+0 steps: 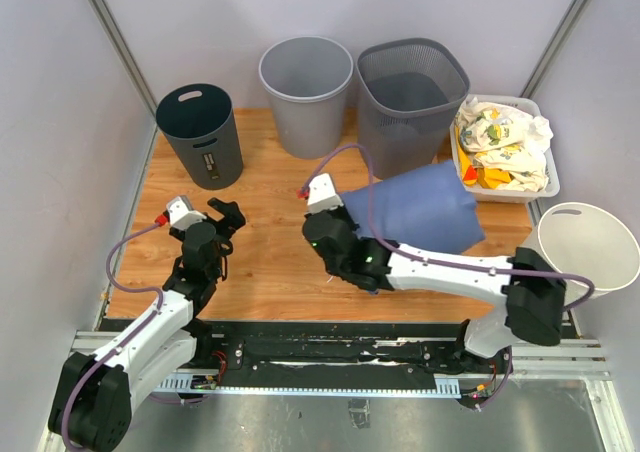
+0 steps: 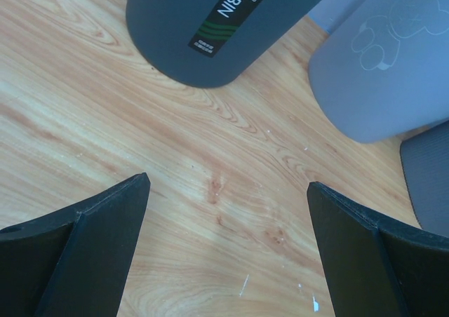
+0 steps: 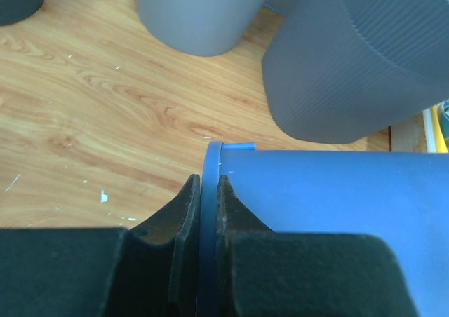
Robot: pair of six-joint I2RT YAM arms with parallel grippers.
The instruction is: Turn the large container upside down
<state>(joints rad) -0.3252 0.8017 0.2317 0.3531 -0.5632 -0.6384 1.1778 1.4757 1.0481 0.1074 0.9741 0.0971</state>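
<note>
On your wooden surface [image 1: 270,262] the large blue container [image 1: 420,207] lies on its side, right of centre, probably mid-flip. Behind it stand three upright bins [image 1: 306,82] (none gripped). Your right gripper [image 3: 208,185] is clamped on the container's rim, a thin edge that gives leverage for the turn. Your left gripper [image 2: 228,185] hangs wide open, empty.

Both the left arm [image 1: 150,324] and the right arm [image 1: 450,268] have white link shells and black joint housings. 1 lilac cable [image 1: 113,264] runs along each arm to a white wrist block with a red plug [image 1: 160,215]. The fingers [image 2: 91,250] are matte black wedges.
</note>
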